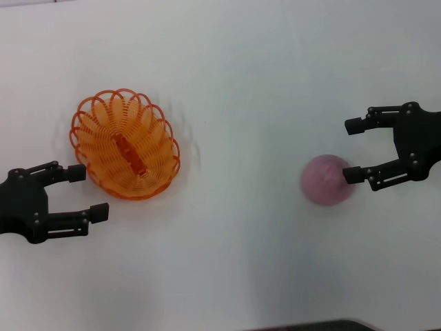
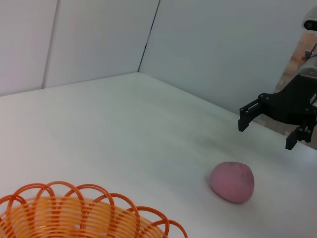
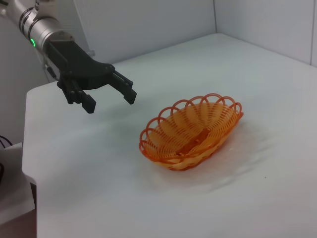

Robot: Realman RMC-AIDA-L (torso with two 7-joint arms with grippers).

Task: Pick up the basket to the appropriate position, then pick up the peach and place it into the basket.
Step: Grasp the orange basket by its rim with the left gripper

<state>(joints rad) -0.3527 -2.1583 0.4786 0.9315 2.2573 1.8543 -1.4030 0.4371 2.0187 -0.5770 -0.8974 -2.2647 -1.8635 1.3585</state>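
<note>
The orange wire basket (image 1: 125, 143) sits on the white table at the left; it also shows in the left wrist view (image 2: 79, 213) and the right wrist view (image 3: 190, 131). My left gripper (image 1: 88, 192) is open and empty just below and left of the basket, above the table; it also shows in the right wrist view (image 3: 110, 96). The pinkish-mauve peach (image 1: 325, 179) lies at the right and shows in the left wrist view (image 2: 232, 181). My right gripper (image 1: 353, 149) is open above the peach's right side, its lower fingertip over the peach's edge; it also shows in the left wrist view (image 2: 267, 128).
The white table (image 1: 227, 83) runs wide between basket and peach. White walls stand behind it (image 2: 99, 39). The table's edge and corner show in the right wrist view (image 3: 27, 148). A dark edge shows at the bottom of the head view (image 1: 324, 325).
</note>
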